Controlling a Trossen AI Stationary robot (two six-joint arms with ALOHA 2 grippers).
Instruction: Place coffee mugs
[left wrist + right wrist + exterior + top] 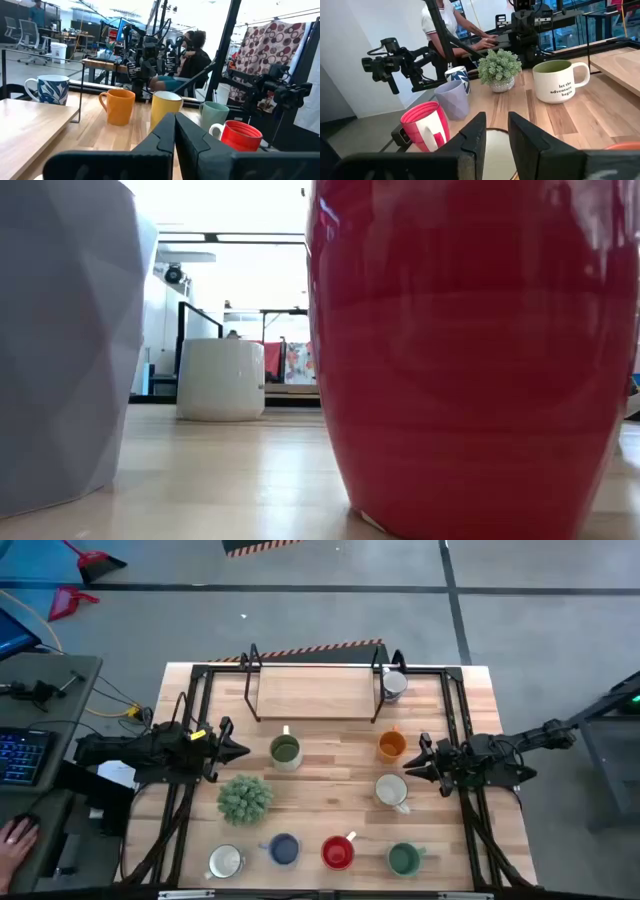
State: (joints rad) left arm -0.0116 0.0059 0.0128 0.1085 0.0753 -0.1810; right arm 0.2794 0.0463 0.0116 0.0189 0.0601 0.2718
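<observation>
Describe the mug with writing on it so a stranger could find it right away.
Start at the bushy green plant on the left half of the table. Just beyond it, toward the wooden shelf, stands the cream mug with an olive-green inside, the only one bearing printed words.

1. I count eight mugs: olive, orange, cream, patterned, white, blue, red, green.
2. One plant.
3. One wooden rack.
</observation>
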